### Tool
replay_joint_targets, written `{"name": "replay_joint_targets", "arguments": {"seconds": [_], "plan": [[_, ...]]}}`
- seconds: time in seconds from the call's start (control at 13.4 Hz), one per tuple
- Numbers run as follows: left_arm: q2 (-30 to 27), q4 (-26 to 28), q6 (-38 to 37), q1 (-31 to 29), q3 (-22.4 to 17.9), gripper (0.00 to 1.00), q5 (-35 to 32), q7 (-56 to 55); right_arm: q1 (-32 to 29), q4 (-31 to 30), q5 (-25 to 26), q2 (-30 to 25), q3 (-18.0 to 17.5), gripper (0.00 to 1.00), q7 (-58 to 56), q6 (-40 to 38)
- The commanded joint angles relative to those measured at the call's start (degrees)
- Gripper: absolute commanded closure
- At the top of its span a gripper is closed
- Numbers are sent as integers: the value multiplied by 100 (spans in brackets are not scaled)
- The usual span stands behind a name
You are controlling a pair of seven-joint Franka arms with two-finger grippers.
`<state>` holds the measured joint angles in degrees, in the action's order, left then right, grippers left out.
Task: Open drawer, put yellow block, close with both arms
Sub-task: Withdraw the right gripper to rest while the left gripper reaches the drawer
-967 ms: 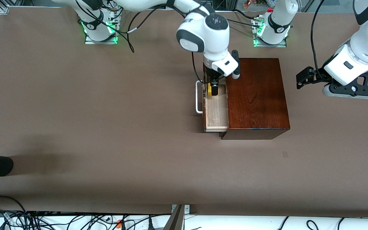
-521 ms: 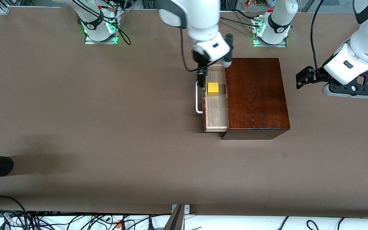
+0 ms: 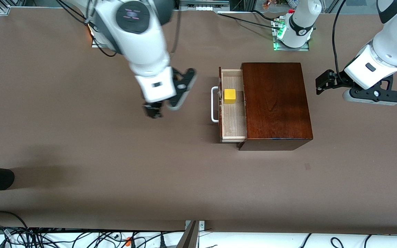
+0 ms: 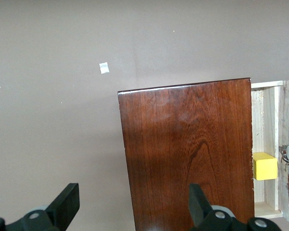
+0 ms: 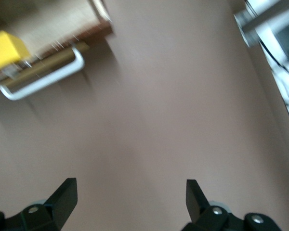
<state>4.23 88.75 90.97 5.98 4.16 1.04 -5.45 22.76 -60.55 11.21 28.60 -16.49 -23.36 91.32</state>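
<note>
A matte brown bench (image 3: 81, 155) is carrying a wooden box (image 3: 276, 103); cables are trailing along its front edge. No writing is readable. The yellow block (image 3: 230, 96) is sitting in the open drawer (image 3: 233, 117). The right pincer (image 3: 153, 112) is hanging wide and empty over bare bench at the drawer's nine o'clock. The left pincer (image 3: 322, 82) is hovering wide at the box's three o'clock.

Robotics lab, two white arms (image 3: 143, 44) bolted to brown table (image 3: 81, 144), loose cables (image 3: 47, 236)

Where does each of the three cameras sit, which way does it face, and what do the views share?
Front view: high across the table, facing the robots; shows both arms, the right gripper over bare table.
Left wrist view: on the left arm, looking down at the wooden box; its open left gripper shows.
Right wrist view: on the right arm, looking down at table and handle.
All share the yellow block in the open drawer.
</note>
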Motion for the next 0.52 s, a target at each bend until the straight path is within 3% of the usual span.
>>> {"name": "replay_joint_targets", "arguments": {"seconds": [0.0, 0.22, 0.45], "plan": [[16, -182, -211, -1, 15, 0, -69, 80, -166, -238, -494, -547, 469, 0, 164, -386], [7, -235, -413, 8, 58, 0, -60, 88, -167, -947, -1032, -1292, 1024, 0, 682, -466], [-19, -235, -466, -1, 129, 0, -69, 97, -394, -2133, -1112, -2285, 1166, 0, 972, -353]]}}
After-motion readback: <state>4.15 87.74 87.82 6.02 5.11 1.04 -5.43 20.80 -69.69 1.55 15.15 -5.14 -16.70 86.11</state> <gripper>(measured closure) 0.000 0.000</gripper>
